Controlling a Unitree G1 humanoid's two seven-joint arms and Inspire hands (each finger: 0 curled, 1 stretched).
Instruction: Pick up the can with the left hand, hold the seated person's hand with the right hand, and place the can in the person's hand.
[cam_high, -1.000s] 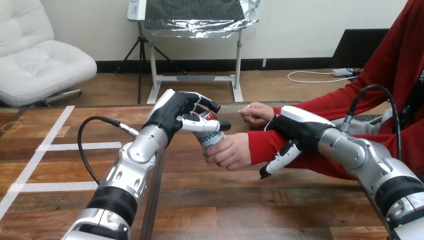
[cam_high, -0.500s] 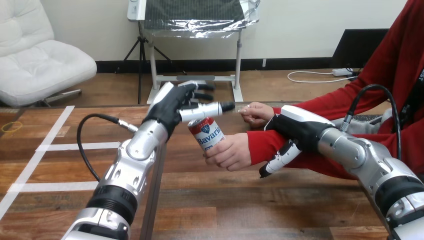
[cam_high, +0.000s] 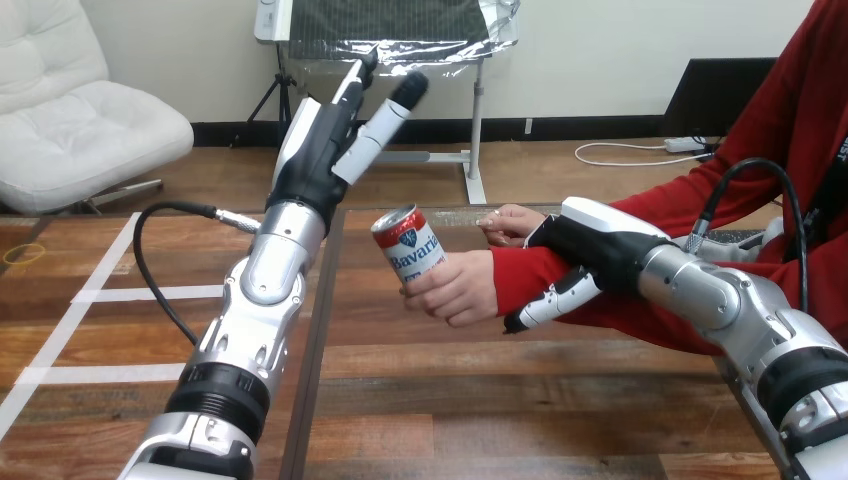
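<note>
The can (cam_high: 408, 245) is a thin-walled drinks can: light, stiff enough under a gentle hold, smooth and a little slippery, and I judge it would dent if squeezed hard. The best place to take hold is round the middle of its wall, fingers on one side and thumb opposite, clear of the top rim. Right now it stands tilted, its top leaning towards my left arm, in the person's nearer hand (cam_high: 455, 290), whose fingers wrap its lower half above the table (cam_high: 450, 400).

My left hand (cam_high: 325, 150) is raised well above and to the left of the can, fingers straight and spread, touching and carrying nothing. My right hand (cam_high: 590, 245) lies over the person's forearm (cam_high: 520, 275), just behind the cuff of the red sleeve. Its back sits on top, and its thumb lies across the near side of the sleeve, so I read it as wrapped round that forearm. The person's farther hand (cam_high: 512, 222) rests just beyond my right hand, apart from the can.

With the can in the person's grasp and my left hand clear, I judge the placing done.
</note>
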